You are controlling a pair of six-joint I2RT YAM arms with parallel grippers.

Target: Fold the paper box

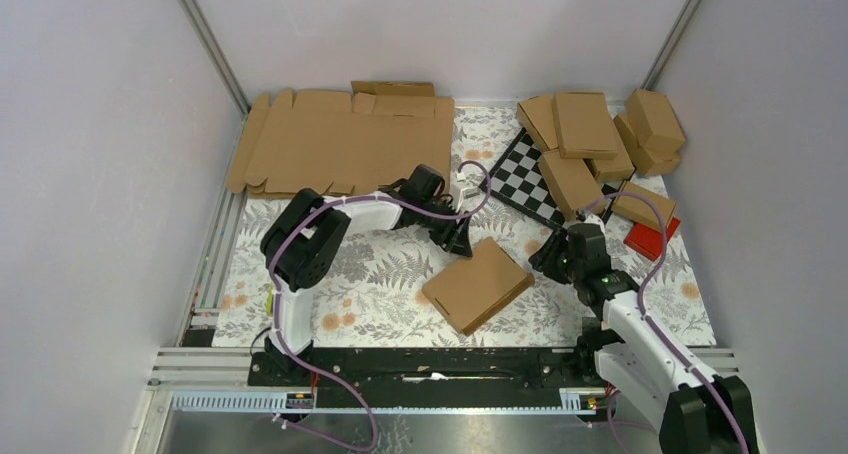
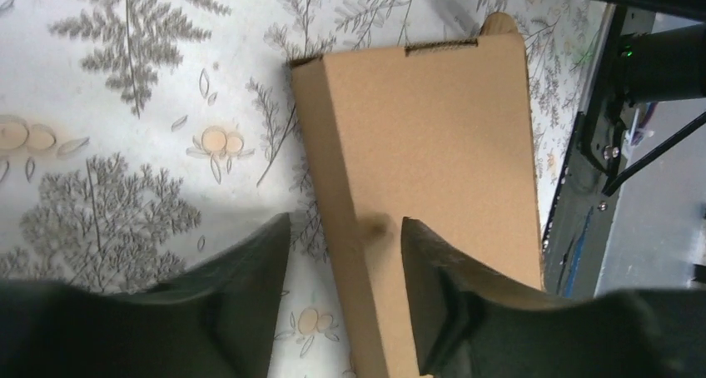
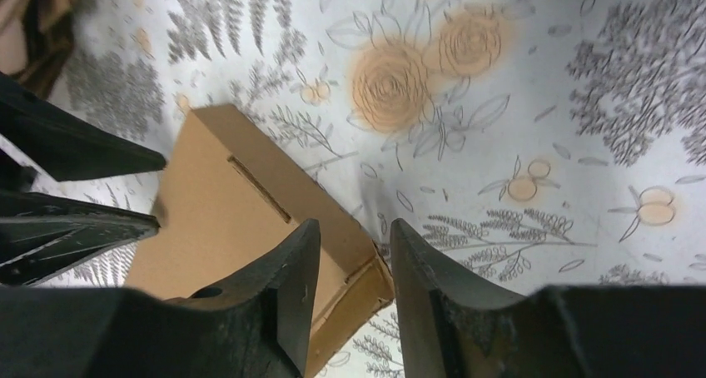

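- Left gripper (image 2: 345, 228) spread, straddling paper box (image 2: 433, 145) side wall, pinching nothing
- Right gripper (image 3: 354, 228) also spread, at opposite corner
- Box's long axis runs away from left gripper

White arm links (image 1: 365, 212), black joints (image 1: 300, 249), purple cables (image 1: 486, 189)

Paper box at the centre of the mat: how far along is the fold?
Done: the paper box lies closed as a flat carton on the mat. In hand: nothing is gripped; the left gripper straddles one long edge, jaws open, and the right gripper hangs open over a corner. Left: at most pressing tabs home; whether every tab is seated cannot be told.
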